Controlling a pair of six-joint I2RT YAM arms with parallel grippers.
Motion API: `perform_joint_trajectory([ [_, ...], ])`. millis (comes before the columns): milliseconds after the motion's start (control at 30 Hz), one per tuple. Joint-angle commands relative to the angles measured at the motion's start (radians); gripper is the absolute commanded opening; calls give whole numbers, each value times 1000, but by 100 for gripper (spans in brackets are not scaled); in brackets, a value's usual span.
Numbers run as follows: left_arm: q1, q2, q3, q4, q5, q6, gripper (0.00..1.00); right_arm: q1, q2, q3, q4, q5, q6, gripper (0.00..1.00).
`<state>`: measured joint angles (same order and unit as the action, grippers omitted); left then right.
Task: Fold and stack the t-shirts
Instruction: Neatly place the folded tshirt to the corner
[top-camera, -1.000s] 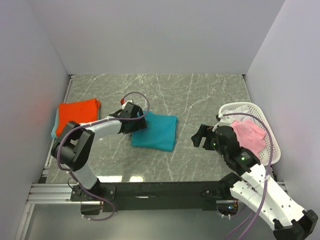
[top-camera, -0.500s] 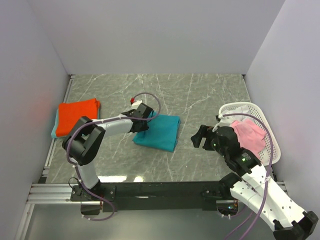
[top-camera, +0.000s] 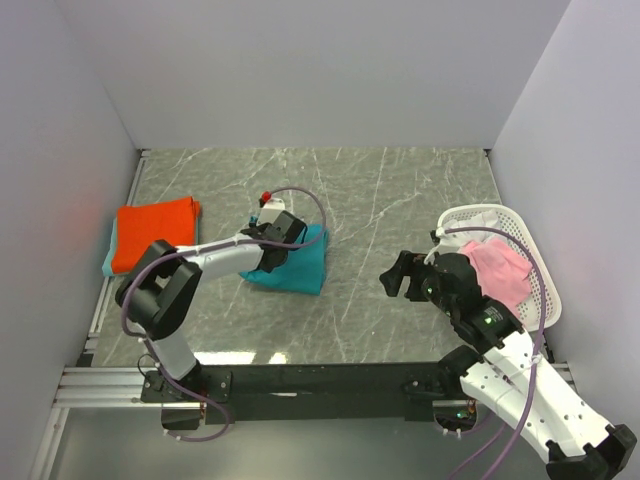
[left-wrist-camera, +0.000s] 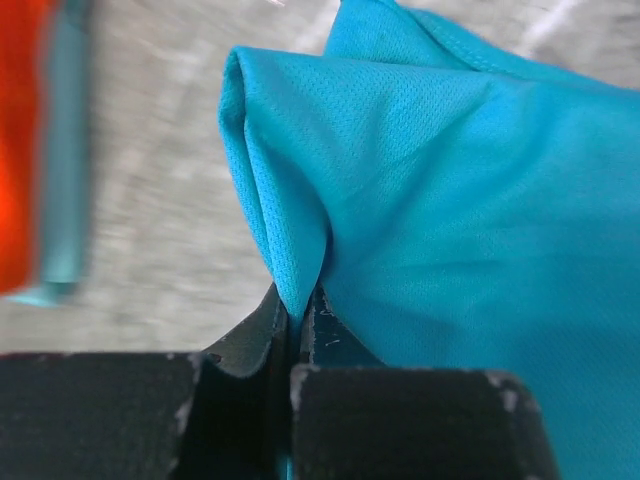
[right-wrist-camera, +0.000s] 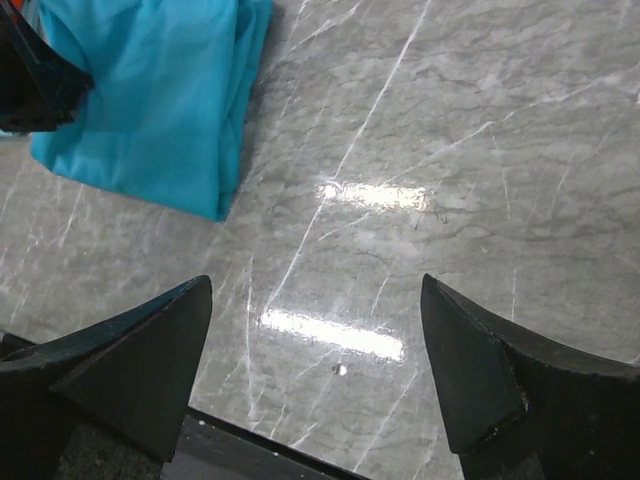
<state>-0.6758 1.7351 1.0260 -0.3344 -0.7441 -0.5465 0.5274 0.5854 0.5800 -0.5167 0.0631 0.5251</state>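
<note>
A folded teal-blue t-shirt (top-camera: 295, 265) lies on the grey marble table, left of centre. My left gripper (top-camera: 272, 240) is shut on a pinched fold of that cloth (left-wrist-camera: 290, 270), which bunches up from its jaws. The same teal-blue t-shirt (right-wrist-camera: 150, 95) fills the upper left of the right wrist view. An orange-red t-shirt (top-camera: 155, 228) lies folded at the far left on top of a light teal one (top-camera: 108, 258). A pink t-shirt (top-camera: 497, 270) sits in the basket. My right gripper (top-camera: 398, 275) hovers open over bare table (right-wrist-camera: 330, 300), nothing between its fingers.
A white mesh basket (top-camera: 535, 262) stands at the right edge, holding the pink shirt and some white cloth (top-camera: 470, 238). Grey walls close in the table on three sides. A black rail (top-camera: 320, 378) runs along the near edge.
My left gripper closed on the teal-blue t-shirt's edge and dragged it left, so the cloth now looks narrower and bunched. The right arm has barely moved.
</note>
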Motion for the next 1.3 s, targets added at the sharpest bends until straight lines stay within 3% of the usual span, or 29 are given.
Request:
perform_joint_trajectory([
  [0,10,-77,-21,38,-171,192,1,-10,-6,-6,49,-48,-30,91],
  [233,93,-161,-53,119,-284,312,1,-40,13,-6,56,-104,-37,91],
  [400,188,-229,-95,276,-252,474,1,-84,24,-8,67,-178,-51,91],
  [633,255,-217,-67,327,-297,628,1,-170,73,-12,95,-273,-66,91],
  [1033,338,-302,35,327,-133,803,1,-205,99,-25,132,-353,-89,91],
  [1267,377,-283,42,377,-166,872,1,-245,114,-25,136,-353,-94,90],
])
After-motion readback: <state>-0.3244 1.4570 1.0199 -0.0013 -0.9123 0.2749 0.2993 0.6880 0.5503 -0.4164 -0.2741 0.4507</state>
